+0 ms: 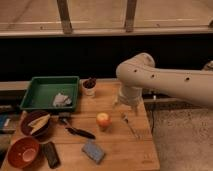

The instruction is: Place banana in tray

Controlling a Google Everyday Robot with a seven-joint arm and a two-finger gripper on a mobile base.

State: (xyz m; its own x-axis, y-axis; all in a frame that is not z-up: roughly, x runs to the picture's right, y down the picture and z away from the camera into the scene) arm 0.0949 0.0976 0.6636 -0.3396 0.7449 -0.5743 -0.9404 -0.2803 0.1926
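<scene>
The pale yellow banana lies in the dark purple bowl at the table's left edge. Behind it, at the back left, stands the green tray, with a crumpled white cloth in its front right corner. My gripper hangs from the big white arm over the right part of the table, far from the banana and the tray. It is open with nothing in it.
An orange-yellow apple stands mid-table, left of the gripper. A white cup sits beside the tray. A black brush, blue sponge, orange bowl, dark flat object and thin utensil lie toward the front.
</scene>
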